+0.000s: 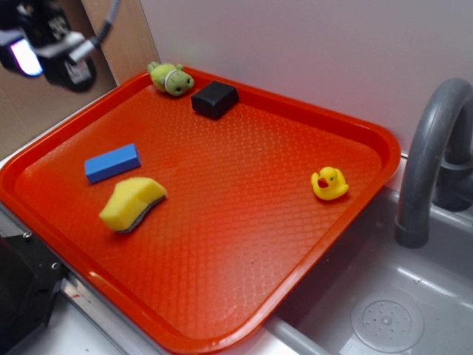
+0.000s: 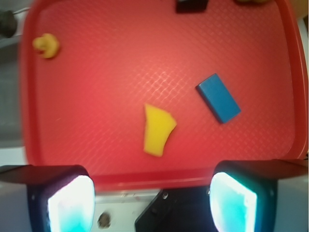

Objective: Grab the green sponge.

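Note:
The green sponge (image 1: 133, 203) is a yellow wavy foam piece with a dark scouring layer underneath, lying on the left part of the red tray (image 1: 244, 222). From the wrist camera the green sponge (image 2: 158, 130) lies in the middle, well ahead of the fingers. My gripper (image 1: 48, 48) hangs high at the upper left, off the tray's left edge and far from the sponge. Its jaws stand wide apart with nothing between them; in the wrist view the gripper (image 2: 152, 203) hovers over the tray's near rim.
A blue block (image 1: 112, 163) lies just behind the sponge. A green plush turtle (image 1: 171, 78) and a black block (image 1: 215, 99) sit at the tray's far edge, a yellow rubber duck (image 1: 329, 183) at its right. A grey faucet (image 1: 432, 155) and sink (image 1: 384, 310) are on the right.

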Robot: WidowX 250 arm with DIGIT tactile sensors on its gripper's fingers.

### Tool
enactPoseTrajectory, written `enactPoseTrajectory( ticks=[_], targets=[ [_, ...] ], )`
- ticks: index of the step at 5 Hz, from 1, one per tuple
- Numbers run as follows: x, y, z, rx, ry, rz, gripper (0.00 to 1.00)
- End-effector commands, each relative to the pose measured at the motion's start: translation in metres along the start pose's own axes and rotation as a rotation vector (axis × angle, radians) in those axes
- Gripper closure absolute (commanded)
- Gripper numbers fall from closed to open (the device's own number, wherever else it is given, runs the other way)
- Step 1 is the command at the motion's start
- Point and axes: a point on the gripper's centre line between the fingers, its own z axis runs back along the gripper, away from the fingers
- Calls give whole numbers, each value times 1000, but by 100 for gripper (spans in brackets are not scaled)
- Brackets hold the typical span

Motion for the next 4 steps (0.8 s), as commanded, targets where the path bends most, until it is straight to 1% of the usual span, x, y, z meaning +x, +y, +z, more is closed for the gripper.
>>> enactPoseTrajectory(
  ticks=[1,2,3,4],
  targets=[
    [2,-10,-70,58,73,-39,0],
    [3,-5,-91,77,76,-35,0],
    [6,11,-116,131,104,7,0],
    [9,20,-137,159,133,20,0]
  ],
)
